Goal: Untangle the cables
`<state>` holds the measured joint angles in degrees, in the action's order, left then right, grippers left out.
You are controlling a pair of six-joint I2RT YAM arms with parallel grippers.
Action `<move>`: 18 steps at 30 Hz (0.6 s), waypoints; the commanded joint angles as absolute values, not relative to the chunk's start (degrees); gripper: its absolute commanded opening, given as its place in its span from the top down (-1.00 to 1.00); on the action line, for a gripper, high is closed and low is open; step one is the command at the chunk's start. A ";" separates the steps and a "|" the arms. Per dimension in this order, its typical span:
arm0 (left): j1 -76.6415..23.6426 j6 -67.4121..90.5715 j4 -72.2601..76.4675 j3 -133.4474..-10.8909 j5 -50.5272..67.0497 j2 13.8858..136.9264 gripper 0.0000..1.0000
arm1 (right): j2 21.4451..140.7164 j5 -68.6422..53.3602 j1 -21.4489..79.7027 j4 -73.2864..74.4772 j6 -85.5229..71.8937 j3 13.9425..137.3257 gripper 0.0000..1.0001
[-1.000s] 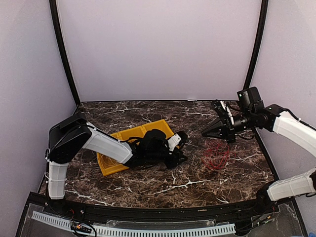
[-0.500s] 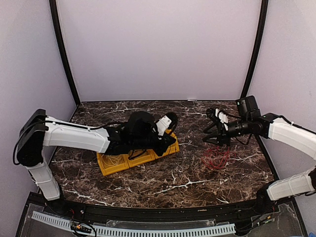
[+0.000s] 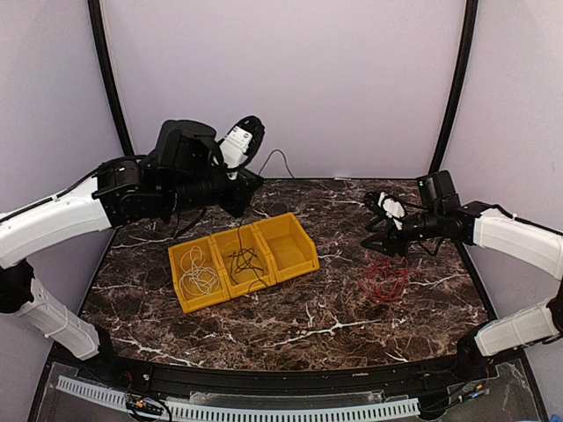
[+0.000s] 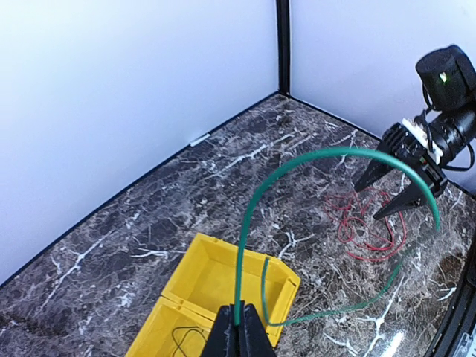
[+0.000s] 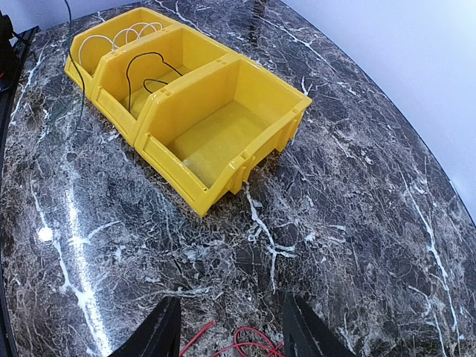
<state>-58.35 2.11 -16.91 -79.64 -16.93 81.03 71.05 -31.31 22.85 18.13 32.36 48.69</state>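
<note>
Just beneath the spread right fingers [image 3: 376,246], a loose red wire coil [image 3: 384,280] is laid on the dark marble table [image 3: 290,330]. Beyond, a white wire coil [image 3: 201,272] is held in the yellow three-compartment plastic bin [image 3: 288,244], farthest from those fingers. Above the bin, a thin dark wire [image 4: 239,275] is pinched by the left fingers [image 4: 239,327].

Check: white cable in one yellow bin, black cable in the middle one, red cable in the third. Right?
No: the red cable lies on the marble table; the third bin is empty, as the top external view shows.
</note>
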 commanded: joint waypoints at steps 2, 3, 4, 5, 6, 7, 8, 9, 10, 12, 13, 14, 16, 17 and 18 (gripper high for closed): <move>-58.12 2.87 -29.11 -88.02 -25.69 76.73 1.00 | 71.79 -30.06 22.65 16.54 32.94 48.15 0.01; -58.10 2.41 -29.50 -88.80 -27.87 76.25 1.00 | 71.94 -30.06 22.67 16.67 32.99 48.16 0.02; -58.10 2.04 -30.20 -89.01 -28.96 75.96 1.00 | 72.05 -30.06 22.68 16.77 33.08 48.24 0.02; -58.10 1.10 -30.39 -89.11 -30.97 75.48 1.00 | 72.19 -30.06 22.63 16.83 33.17 48.25 0.02; -58.05 0.54 -30.60 -89.07 -32.70 75.27 1.00 | 72.32 -30.08 22.67 16.91 33.22 48.25 0.01; -57.87 -0.35 -30.68 -88.93 -33.45 74.94 1.00 | 72.45 -30.14 22.68 16.93 33.22 48.25 0.01; -57.76 -1.45 -30.83 -88.81 -34.60 74.87 1.00 | 72.50 -30.15 22.68 17.04 33.29 48.33 0.01; -57.46 -1.82 -30.88 -88.56 -35.05 74.81 1.00 | 72.59 -30.15 22.68 17.05 33.31 48.34 0.01; -57.34 -2.32 -30.79 -88.36 -35.97 74.85 1.00 | 72.72 -30.15 22.66 17.01 33.38 48.34 0.01; -56.89 -2.81 -30.34 -87.51 -37.30 75.18 1.00 | 72.83 -30.06 22.68 17.21 33.51 48.42 0.01; -56.61 -2.94 -30.15 -86.67 -37.85 75.57 1.00 | 72.89 -30.09 22.68 17.30 33.55 48.43 0.01; -56.39 -3.17 -29.51 -86.10 -38.82 76.00 1.00 | 72.92 -30.00 22.68 17.33 33.64 48.43 0.01; -55.00 -3.07 -28.28 -84.35 -39.42 76.69 1.00 | 73.01 -29.89 22.68 17.42 33.76 48.36 0.01; -54.52 -2.94 -27.04 -82.79 -39.35 76.93 1.00 | 73.03 -29.84 22.68 17.48 33.77 48.34 0.01; -53.62 -2.34 -26.31 -81.14 -39.35 77.42 1.00 | 73.04 -29.84 22.68 17.41 33.75 48.34 0.01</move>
<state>-55.92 -1.87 -28.16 -85.69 -36.36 75.99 72.64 -30.04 22.85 18.09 33.12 48.69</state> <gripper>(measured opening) 0.011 0.495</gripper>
